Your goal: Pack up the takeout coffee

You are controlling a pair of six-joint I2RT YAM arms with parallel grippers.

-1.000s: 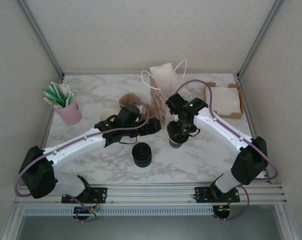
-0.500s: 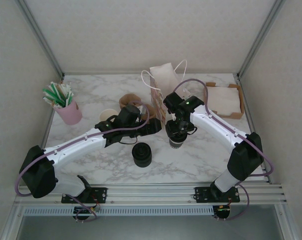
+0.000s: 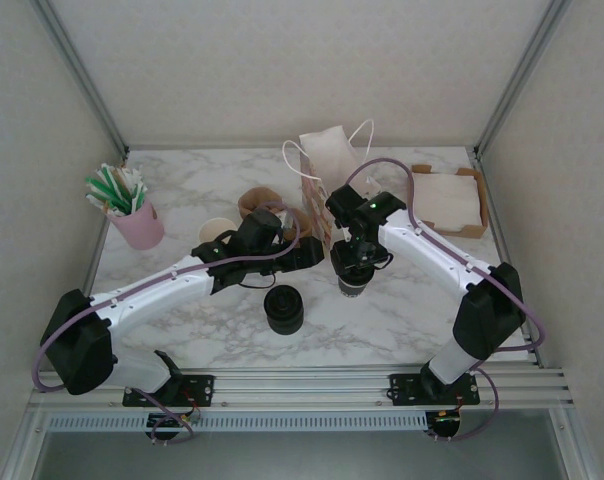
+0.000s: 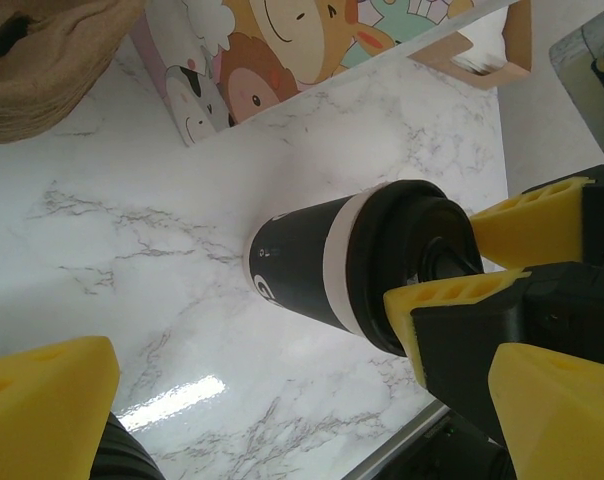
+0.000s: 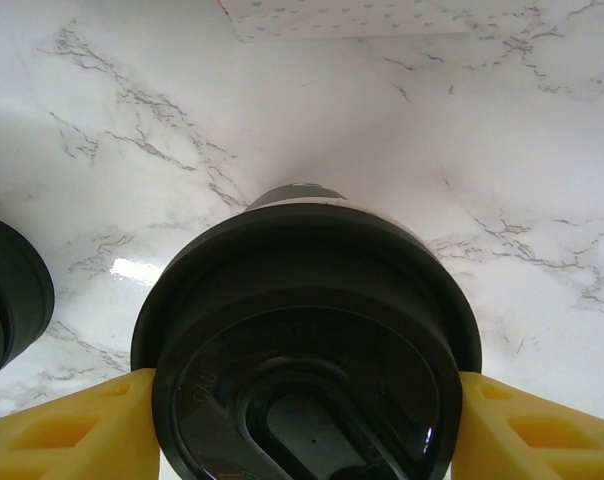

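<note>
Black plastic lids in a bare stack [image 3: 283,308] sit nearest the arms on the white marble table [image 3: 402,320], and they are not in play. Just beyond them, here's the action: the takeout coffee [image 4: 302,265], a small paper cup with a dark lower body, a cream band and a round black plastic lid, stands on the marble right under the right gripper [image 5: 307,405]. That gripper has come in from above and its yellow pads [image 5: 72,430] press the lid's rim on both sides, so it has the cup by the lid. The base looks to be resting on the table, though I can't be sure it hasn't just cleared it. The cup is upright, long axis vertical, lid up and base down; it looks sideways from the left wrist because that camera is tilted. The left gripper [image 3: 314,250] hangs just beside the cup with its jaws spread wide and nothing between them, aimed toward cup and bag. Behind them stands the white paper carrier bag with looped handles [image 3: 327,165], cartoon animals printed on its side. So, the score: coffee lidded and gripped, I'd say, but not yet packed. The lift, the carry and the drop into that bag are all to come.
</note>
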